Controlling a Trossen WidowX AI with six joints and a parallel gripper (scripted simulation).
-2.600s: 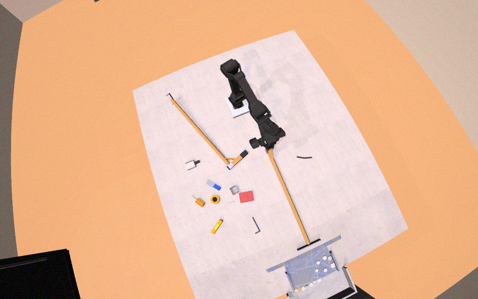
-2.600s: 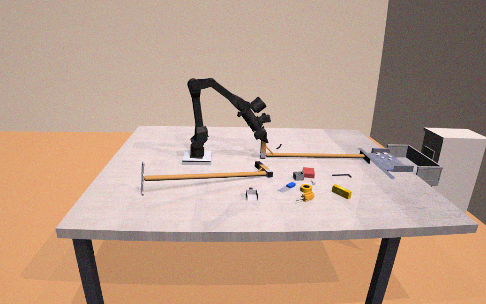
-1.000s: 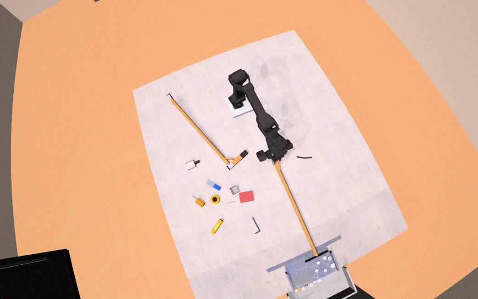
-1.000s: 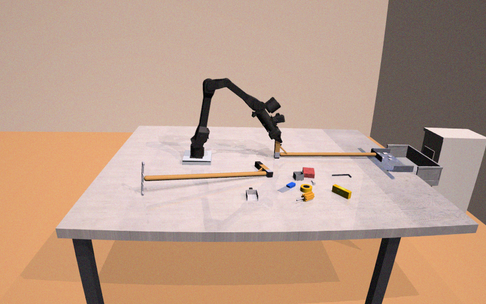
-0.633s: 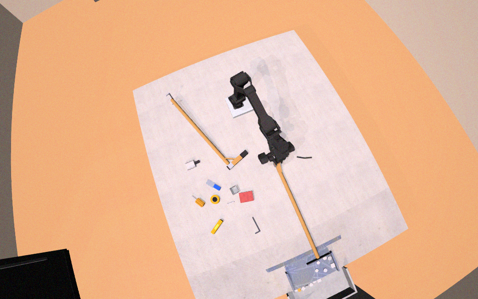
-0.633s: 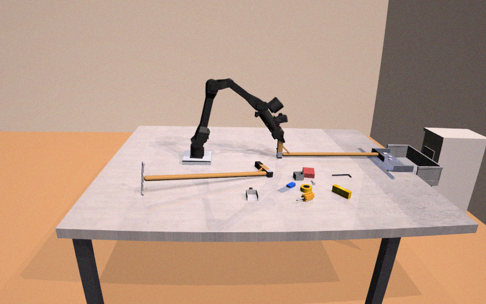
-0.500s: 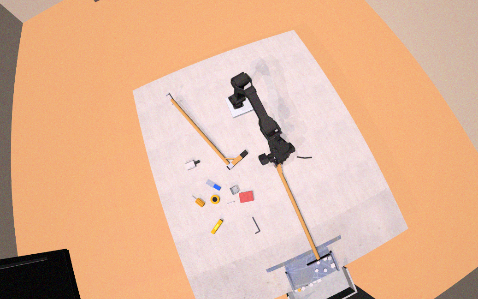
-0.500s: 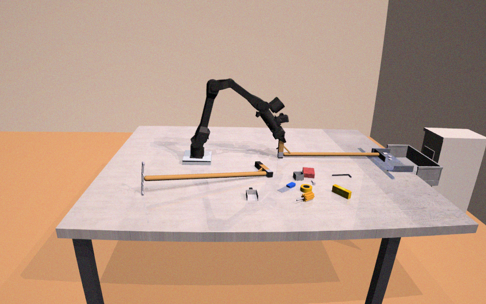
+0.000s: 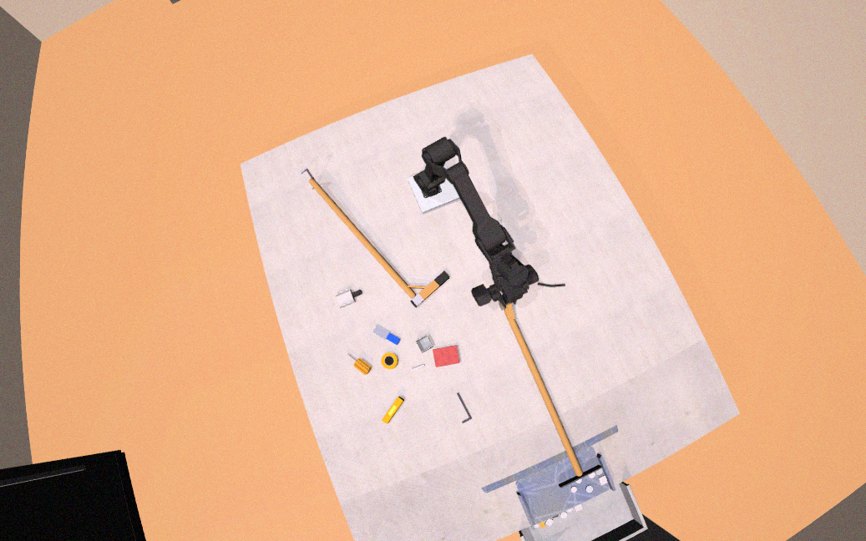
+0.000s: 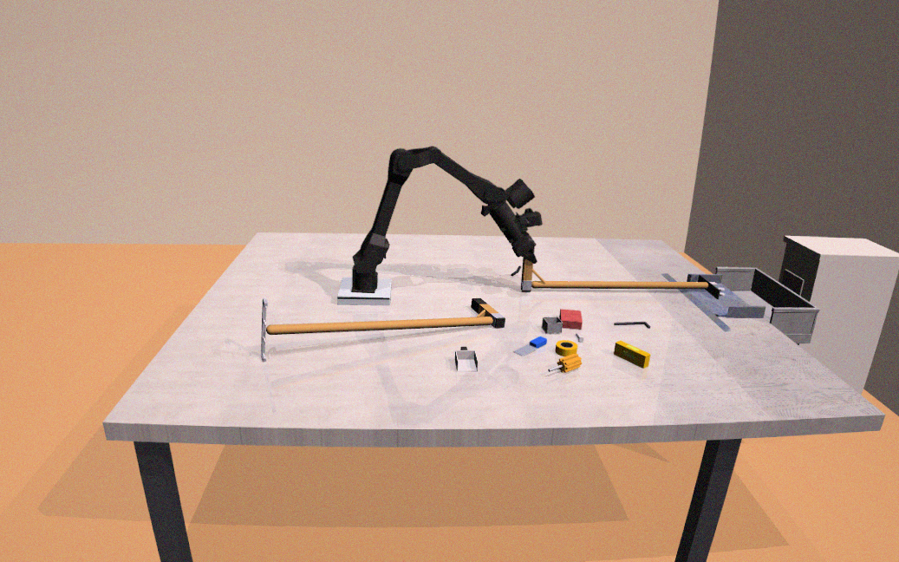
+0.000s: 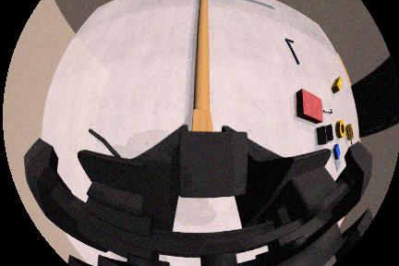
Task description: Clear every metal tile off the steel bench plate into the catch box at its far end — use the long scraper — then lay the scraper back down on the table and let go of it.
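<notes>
My gripper (image 9: 508, 302) (image 10: 528, 258) (image 11: 205, 130) is shut on the upright grip of the long scraper. The scraper's wooden shaft (image 9: 543, 390) (image 10: 613, 284) (image 11: 203, 59) runs low over the table to its black blade (image 9: 579, 476), which stands across the steel bench plate (image 9: 536, 494) (image 10: 732, 305). Several pale metal tiles (image 9: 589, 488) lie on the plate just beyond the blade, toward one side. A row of several small pieces (image 9: 564, 514), one orange, appears to lie in the catch box (image 9: 635, 508) (image 10: 796, 324) along the plate's far edge. The blade's contact with the tiles cannot be told.
A second long wooden tool (image 9: 362, 235) (image 10: 382, 325) lies on the table. A red block (image 9: 446, 356) (image 10: 570, 319) (image 11: 310, 105), a hex key (image 9: 464, 421) and several small tools lie beside the scraper. A thin black curved piece (image 9: 548, 285) (image 11: 103, 142) lies close by the gripper's other side.
</notes>
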